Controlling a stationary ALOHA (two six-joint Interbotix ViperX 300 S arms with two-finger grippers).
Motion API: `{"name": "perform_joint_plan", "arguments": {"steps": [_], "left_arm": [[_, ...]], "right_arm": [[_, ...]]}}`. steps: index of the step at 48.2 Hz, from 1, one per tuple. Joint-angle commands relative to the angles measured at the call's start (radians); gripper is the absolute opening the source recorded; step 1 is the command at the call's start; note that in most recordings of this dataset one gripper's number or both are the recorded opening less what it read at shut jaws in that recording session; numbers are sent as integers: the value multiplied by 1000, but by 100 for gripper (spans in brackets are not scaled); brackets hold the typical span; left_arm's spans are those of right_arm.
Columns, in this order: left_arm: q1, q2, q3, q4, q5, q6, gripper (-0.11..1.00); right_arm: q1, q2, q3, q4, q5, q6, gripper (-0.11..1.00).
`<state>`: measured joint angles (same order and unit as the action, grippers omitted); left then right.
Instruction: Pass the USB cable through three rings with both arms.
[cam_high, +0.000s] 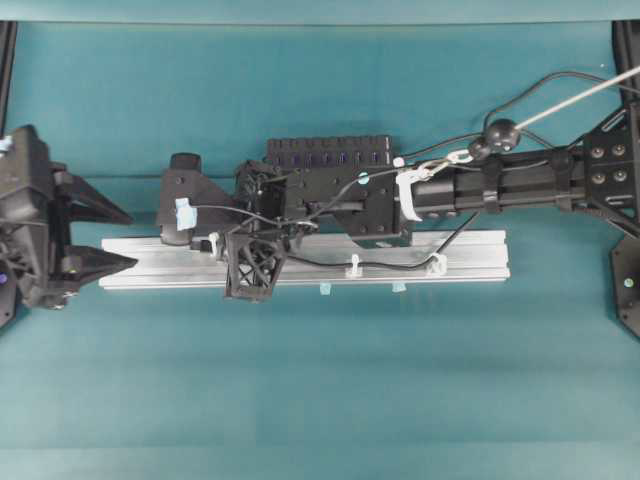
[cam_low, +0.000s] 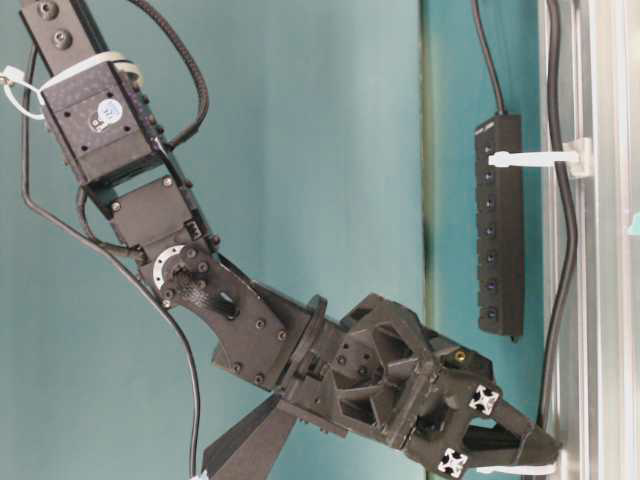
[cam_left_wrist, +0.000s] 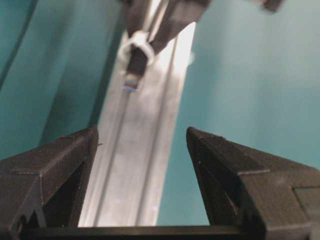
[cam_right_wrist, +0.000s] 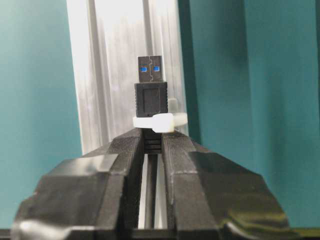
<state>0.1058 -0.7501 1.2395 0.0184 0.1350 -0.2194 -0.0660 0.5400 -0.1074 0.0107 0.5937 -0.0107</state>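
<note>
While the left gripper (cam_high: 95, 238) moves wide apart off the rail's (cam_high: 150, 262) left end, the right gripper (cam_right_wrist: 152, 137) is clamped on the USB cable (cam_right_wrist: 150, 97), whose plug pokes through the leftmost ring (cam_right_wrist: 160, 121). Judging by the cord along the rail, all three rings (cam_high: 353, 265) seem threaded; handover remains. Overhead, the plug shows just left of the leftmost ring.

Even bright light, glare on the rail (cam_right_wrist: 115, 65), and the left wrist view's distance is blurred.
</note>
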Motion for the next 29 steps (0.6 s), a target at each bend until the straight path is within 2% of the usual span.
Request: {"name": "perform_joint_plan", "arguments": {"steps": [1, 15, 29], "left_arm": [[3, 43, -11, 3, -46, 11, 78], [3, 172, -40, 3, -178, 69, 78], [3, 261, -28, 3, -319, 75, 78]], "right_arm": [[11, -17, -5, 3, -8, 9, -6], [11, -18, -5, 3, -31, 12, -6], [9, -23, -5, 3, -43, 12, -6]]}}
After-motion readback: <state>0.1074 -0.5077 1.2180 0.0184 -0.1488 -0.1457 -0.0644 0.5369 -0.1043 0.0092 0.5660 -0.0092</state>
